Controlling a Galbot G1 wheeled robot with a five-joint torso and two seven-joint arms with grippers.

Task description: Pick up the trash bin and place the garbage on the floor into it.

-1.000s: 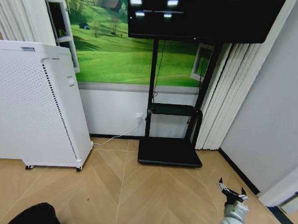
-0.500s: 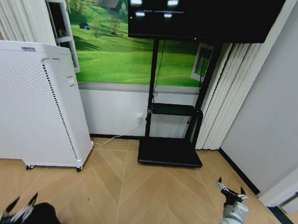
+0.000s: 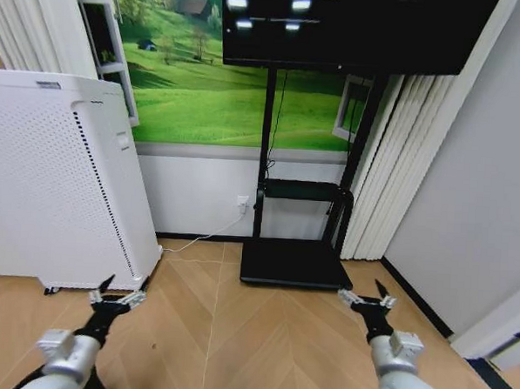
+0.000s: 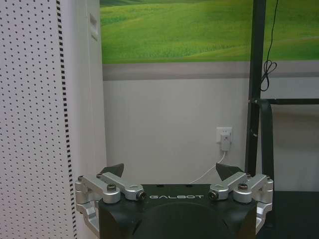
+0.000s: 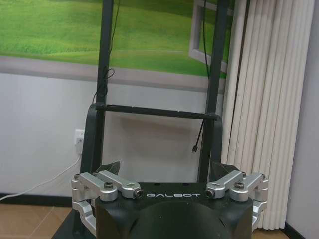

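The trash bin and the garbage are out of view. My left gripper [image 3: 118, 299] is held out low over the wooden floor, in front of the white cabinet's near corner, open with nothing between its fingers [image 4: 114, 170]. My right gripper [image 3: 366, 298] is held out at the same height over the floor, just right of the stand's black base, also open and empty. In the left wrist view the left gripper [image 4: 172, 172] points at the wall and socket. In the right wrist view the right gripper [image 5: 167, 169] points at the stand's legs.
A tall white perforated cabinet [image 3: 51, 184] on castors stands at the left. A black screen stand with a flat base [image 3: 295, 264] is against the wall ahead, with a white cable to a socket [image 3: 242, 202]. Pleated curtains [image 3: 401, 167] and a wall close the right.
Both arms have risen and reached forward. The left gripper has come up from the bottom left edge into plain view. The right gripper has moved up and to the left.
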